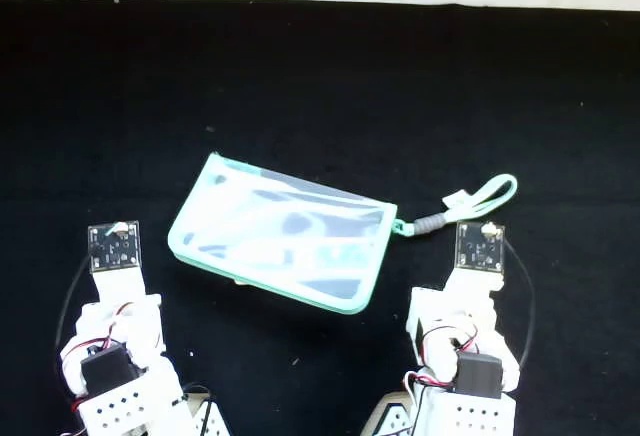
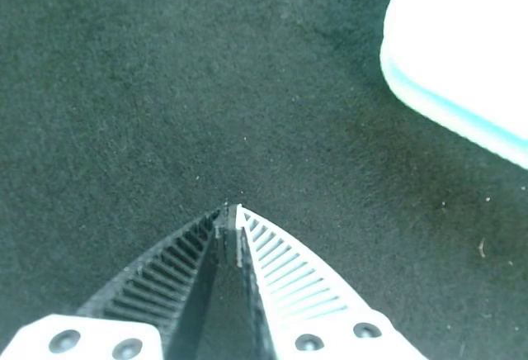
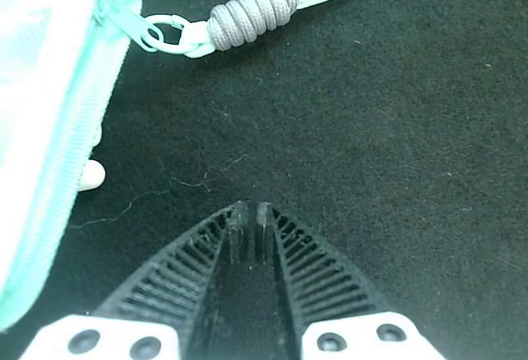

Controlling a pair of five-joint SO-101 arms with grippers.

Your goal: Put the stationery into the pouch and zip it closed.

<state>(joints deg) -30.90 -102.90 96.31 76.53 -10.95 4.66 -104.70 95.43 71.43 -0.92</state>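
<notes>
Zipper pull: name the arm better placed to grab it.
Right, likely: the zipper pull and strap lie just ahead of its jaws; the left arm flanks the opposite end of the pouch.

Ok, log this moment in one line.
pouch flat on table | left gripper shut, empty | right gripper slightly open, empty, near zipper pull

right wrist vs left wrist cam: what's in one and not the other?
Right wrist adds: the teal zipper pull, the grey-wrapped strap attached to it, and the right gripper with two black fingers. Left wrist adds: the left gripper, one finger black, one white, tips together. Shared: a part of the pouch and the black table.
</notes>
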